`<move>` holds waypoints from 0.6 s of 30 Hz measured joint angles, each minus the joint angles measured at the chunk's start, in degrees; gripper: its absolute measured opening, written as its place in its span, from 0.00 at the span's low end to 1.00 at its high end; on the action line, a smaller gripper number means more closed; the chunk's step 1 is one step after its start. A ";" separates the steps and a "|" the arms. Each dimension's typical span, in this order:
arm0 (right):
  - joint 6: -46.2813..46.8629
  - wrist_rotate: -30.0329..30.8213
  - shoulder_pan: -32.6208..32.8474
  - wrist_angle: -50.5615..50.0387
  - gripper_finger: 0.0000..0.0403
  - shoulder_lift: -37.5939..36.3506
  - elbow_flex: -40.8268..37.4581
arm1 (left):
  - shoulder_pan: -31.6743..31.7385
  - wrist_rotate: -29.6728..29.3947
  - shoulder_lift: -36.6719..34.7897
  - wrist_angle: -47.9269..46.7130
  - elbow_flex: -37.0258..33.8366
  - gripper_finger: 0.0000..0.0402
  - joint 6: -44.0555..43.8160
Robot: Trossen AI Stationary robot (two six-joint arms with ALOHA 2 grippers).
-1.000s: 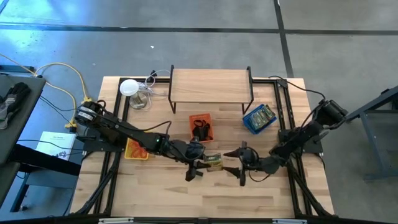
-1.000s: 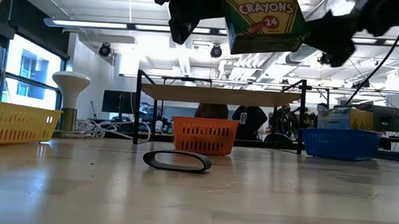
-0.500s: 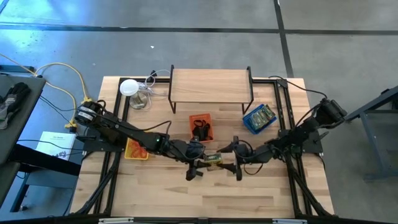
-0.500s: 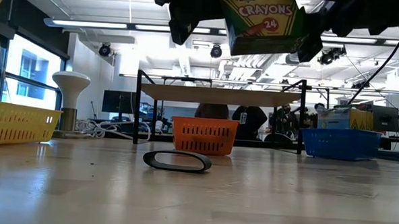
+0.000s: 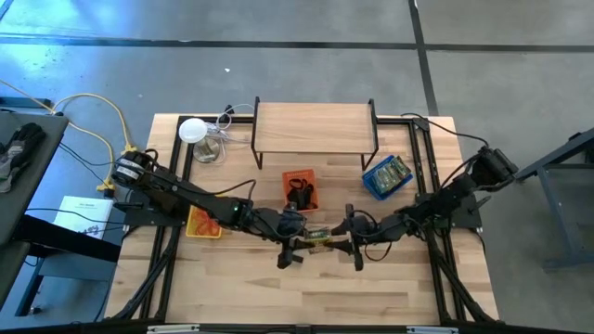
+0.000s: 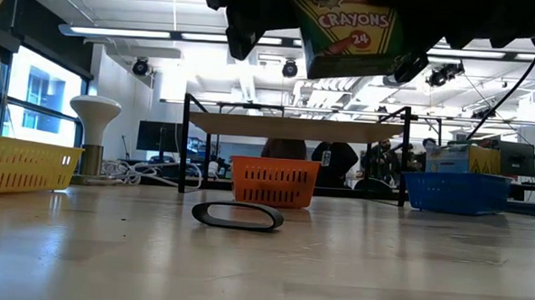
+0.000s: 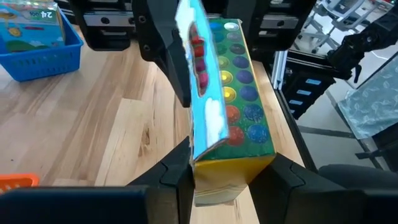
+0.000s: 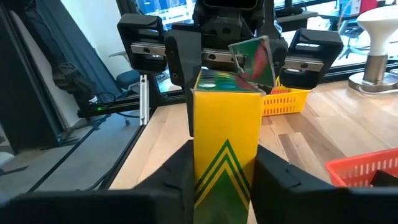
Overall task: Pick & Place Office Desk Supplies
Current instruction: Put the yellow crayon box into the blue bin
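Note:
A green-and-yellow crayon box point(image 6: 349, 31) hangs in the air over the table's middle, between my two grippers. My left gripper point(image 5: 302, 243) comes from the table's left and is shut on one end of it. My right gripper point(image 5: 353, 239) comes from the right and is shut on the other end. The left wrist view shows the box point(image 7: 227, 118) running away from my left fingers to the right gripper's fingers. A black loop point(image 6: 237, 216) lies flat on the table below. My left gripper pinches the box's near yellow end point(image 7: 208, 186) between its two fingers, one on each side. The fingers come level from the table's left and lie along the box. The box is lifted clear of the table. My right gripper pinches the opposite end of the box, the yellow end with green chevrons point(image 8: 205, 180), between its two fingers. They come level from the table's right, along the box. The box stays clear of the table, slightly tilted in the low view.
An orange tray point(image 5: 299, 188) with black pieces stands behind the grippers. A yellow tray point(image 5: 204, 223) is at the left, and a blue tray point(image 5: 387, 176) holding crayon boxes is at the right. A wooden shelf point(image 5: 316, 125) and a white lamp point(image 5: 193, 131) stand at the far edge.
My right gripper has moved toward the table's left up to the crayon box, turned a little, and shut on the box's free end. The box has tipped slightly. My left gripper has kept its hold.

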 joint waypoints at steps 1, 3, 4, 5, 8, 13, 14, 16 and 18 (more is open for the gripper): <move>0.11 -0.72 -0.31 0.01 0.23 0.00 -0.01 | 0.00 -0.20 0.00 -0.14 -0.01 0.28 -0.01; 0.46 -2.09 -0.90 -0.05 0.19 0.00 -0.03 | -0.02 -0.54 0.00 -0.59 -0.02 0.28 0.62; 0.61 -2.40 -1.16 -0.13 0.19 0.00 -0.03 | -0.06 -1.16 0.00 -0.75 -0.02 0.28 1.79; 0.61 -2.52 -1.36 -0.16 0.19 0.00 -0.07 | -0.34 -2.23 0.00 -0.83 -0.02 0.28 2.84; 0.50 -2.95 -1.66 -0.18 0.20 0.00 -0.08 | -1.13 -5.59 0.17 -0.59 -0.02 0.28 4.84; 1.07 -2.89 -1.68 -0.12 0.22 0.00 -0.07 | -1.49 -7.01 0.22 -0.44 -0.02 0.30 6.08; 1.40 -2.89 -1.70 -0.12 0.21 0.00 -0.08 | -1.49 -7.19 0.22 -0.44 -0.02 0.31 6.36; 1.73 -2.80 -1.70 -0.12 0.19 0.00 -0.08 | -1.52 -7.51 0.22 -0.31 -0.02 0.34 6.97; 1.85 -3.16 -1.70 -0.17 0.19 0.00 0.00 | -1.97 -7.99 0.22 0.15 -0.02 0.37 7.08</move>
